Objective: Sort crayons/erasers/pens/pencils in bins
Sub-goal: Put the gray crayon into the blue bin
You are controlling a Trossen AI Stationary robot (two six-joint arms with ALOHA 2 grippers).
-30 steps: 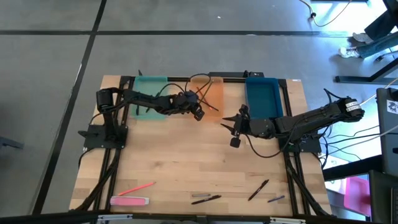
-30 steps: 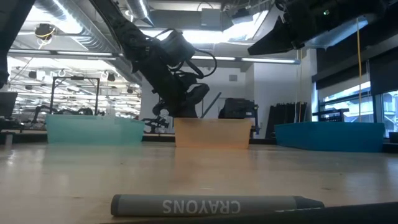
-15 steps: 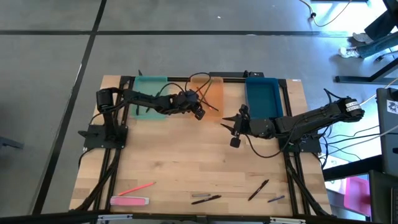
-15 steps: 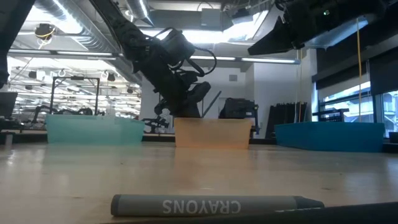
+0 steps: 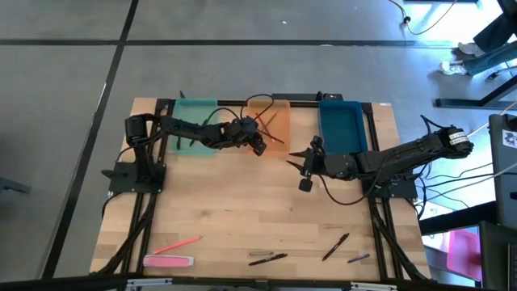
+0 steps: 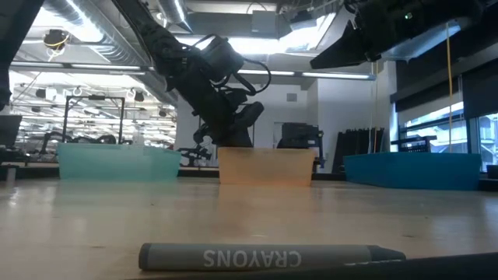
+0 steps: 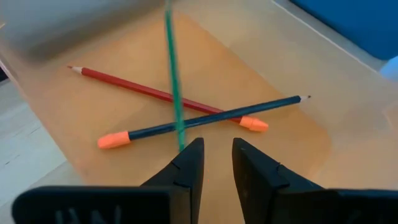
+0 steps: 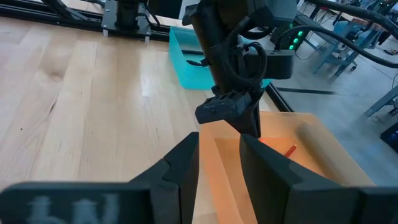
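Orange bin (image 5: 273,123): translucent shallow tray at far edge of tabletop (image 5: 242,218), middle of three; holds red pencil (image 7: 143,91) and dark blue pencil (image 7: 205,117), crossed, both with orange eraser tips.
Green pencil (image 7: 173,81): slim stick, upright over orange bin, lower end just at the fingers; gripped or already let go, cannot tell.
Left tool (image 5: 257,148): over near-left edge of orange bin, jaws narrow.
Right tool (image 5: 303,166): hovering mid-tabletop, near orange bin, jaws narrowly apart, holding nothing.
Teal bin (image 5: 195,121): left of orange; something dark inside, too small to name.
Blue bin (image 5: 342,127): right of orange; contents not discernible.
Left to sort, near edge: pink eraser (image 5: 168,261), flat block; reddish pencil (image 5: 178,243) beside it; grey paper-wrapped crayon (image 6: 272,256); black pens (image 5: 335,246); short grey stick (image 5: 359,259).
Progress: judged under halfway.
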